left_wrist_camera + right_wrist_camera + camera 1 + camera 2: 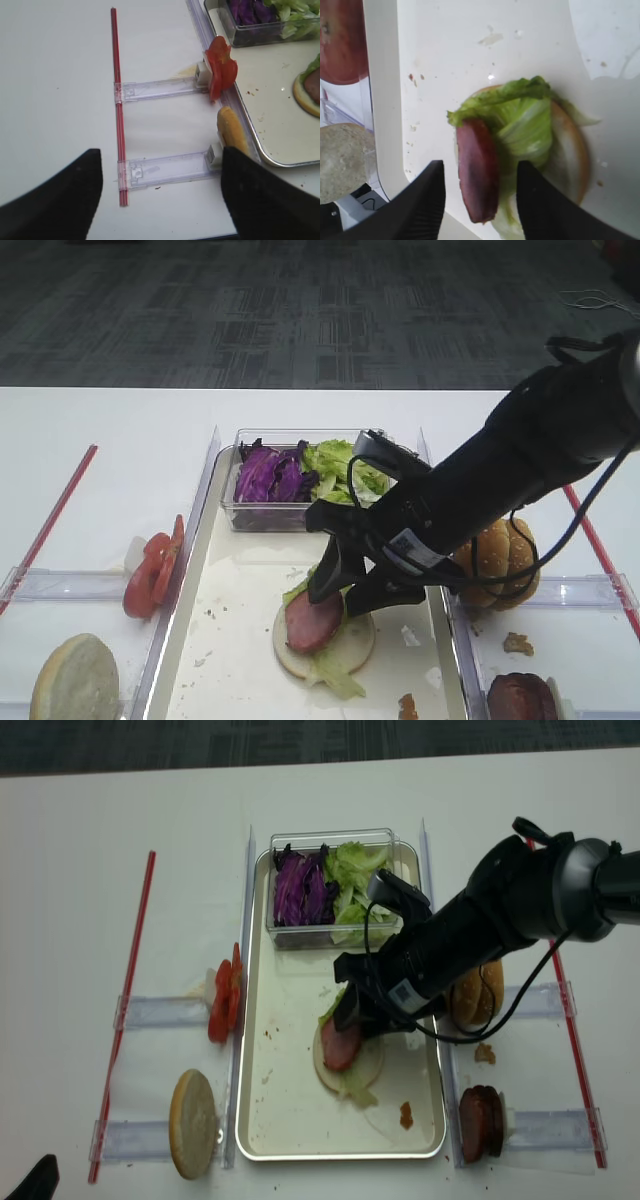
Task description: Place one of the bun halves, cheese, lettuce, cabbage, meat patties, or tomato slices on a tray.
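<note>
On the tray [235,650] lies a pale bun half [352,645] with lettuce [335,675] and one of the meat patties [312,623] on top. My right gripper [345,595] hovers just over that patty, open. In the right wrist view its fingers stand on either side of the patty [477,170] without touching it, with the lettuce [525,120] behind. My left gripper [161,152] is open and holds nothing, over the white table left of the tray. The tomato slices [221,70] and another bun half [231,131] stand beyond it by the tray's left rim.
A clear box [300,518] at the tray's back holds purple cabbage [268,478] and lettuce [340,468]. A sesame bun top [500,555] and more meat patties [520,700] sit on clear holders to the right. Red rods [55,510] lie along both outer sides.
</note>
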You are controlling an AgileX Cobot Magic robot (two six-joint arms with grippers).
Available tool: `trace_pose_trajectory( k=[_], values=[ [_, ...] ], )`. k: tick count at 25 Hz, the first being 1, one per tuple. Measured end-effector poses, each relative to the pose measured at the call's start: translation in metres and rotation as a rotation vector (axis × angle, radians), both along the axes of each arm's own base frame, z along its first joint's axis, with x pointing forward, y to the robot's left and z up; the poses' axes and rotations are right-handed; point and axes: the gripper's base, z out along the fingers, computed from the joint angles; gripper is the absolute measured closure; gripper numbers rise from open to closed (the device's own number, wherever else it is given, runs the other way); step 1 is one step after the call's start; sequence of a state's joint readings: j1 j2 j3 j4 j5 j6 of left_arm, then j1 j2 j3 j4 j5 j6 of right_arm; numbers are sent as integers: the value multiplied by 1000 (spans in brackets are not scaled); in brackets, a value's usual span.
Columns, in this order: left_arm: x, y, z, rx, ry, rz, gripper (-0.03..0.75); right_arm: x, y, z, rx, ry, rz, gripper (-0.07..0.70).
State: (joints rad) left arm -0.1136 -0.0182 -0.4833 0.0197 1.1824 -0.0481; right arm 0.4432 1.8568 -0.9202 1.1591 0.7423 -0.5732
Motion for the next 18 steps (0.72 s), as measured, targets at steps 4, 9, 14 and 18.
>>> trace_pose_trajectory(
  k=[4,9,14,18],
  values=[
    [0,0,0,0,0,0,242,2,-2,7,-47,-2,10,270],
    [0,0,0,0,0,0,242,5,-2,20,-68,-16,23,270],
    [0,0,0,0,0,0,242,11,-1,37,-100,-21,54,270],
    [0,0,0,0,0,0,242,19,-1,52,-154,-14,74,270]
  ],
)
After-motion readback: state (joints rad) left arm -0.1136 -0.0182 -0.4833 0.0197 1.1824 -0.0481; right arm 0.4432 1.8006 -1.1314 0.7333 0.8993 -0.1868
